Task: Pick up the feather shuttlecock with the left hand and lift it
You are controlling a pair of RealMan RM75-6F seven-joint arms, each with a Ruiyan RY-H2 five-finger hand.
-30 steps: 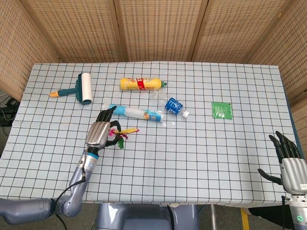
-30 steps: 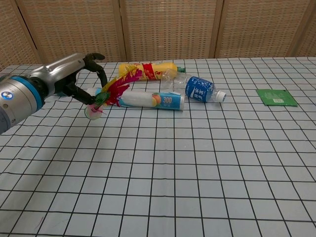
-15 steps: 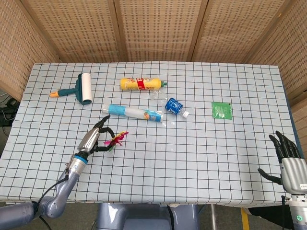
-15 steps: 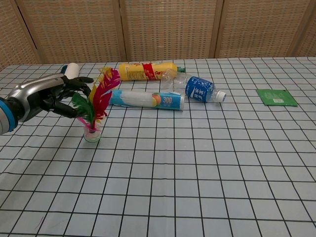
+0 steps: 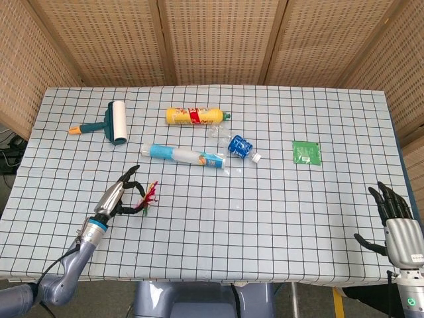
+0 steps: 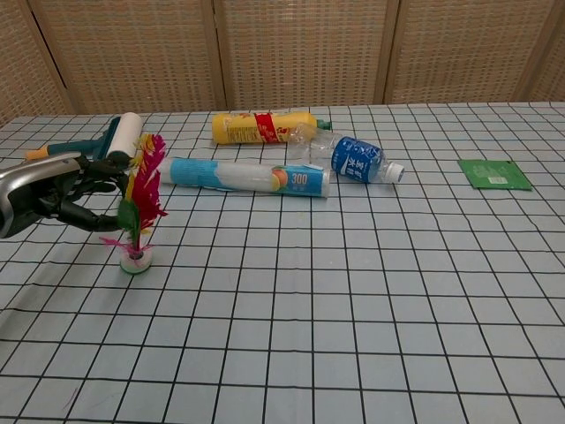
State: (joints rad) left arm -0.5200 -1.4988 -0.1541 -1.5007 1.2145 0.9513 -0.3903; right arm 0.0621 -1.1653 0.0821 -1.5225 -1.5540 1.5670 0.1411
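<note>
The feather shuttlecock [image 5: 147, 197] [image 6: 141, 202], with red, green and yellow feathers on a small round base, stands upright near the table's front left. Its base sits at or just above the cloth. My left hand [image 5: 116, 197] [image 6: 55, 189] reaches in from the left; its fingertips [image 6: 116, 223] close around the feathers from that side. My right hand [image 5: 396, 218] hangs off the table's front right corner, fingers spread and holding nothing; the chest view does not show it.
Behind the shuttlecock lie a blue tube [image 5: 185, 156] [image 6: 248, 175], a clear water bottle [image 5: 237, 144] [image 6: 350, 158], a yellow bottle [image 5: 194, 116] [image 6: 262, 126] and a lint roller [image 5: 110, 122] [image 6: 111, 141]. A green packet [image 5: 306, 152] [image 6: 494, 173] lies at the right.
My left hand has drawn back toward the front left, carrying the shuttlecock away from the blue tube. The shuttlecock went from tilted to upright and came lower. The right hand barely moved.
</note>
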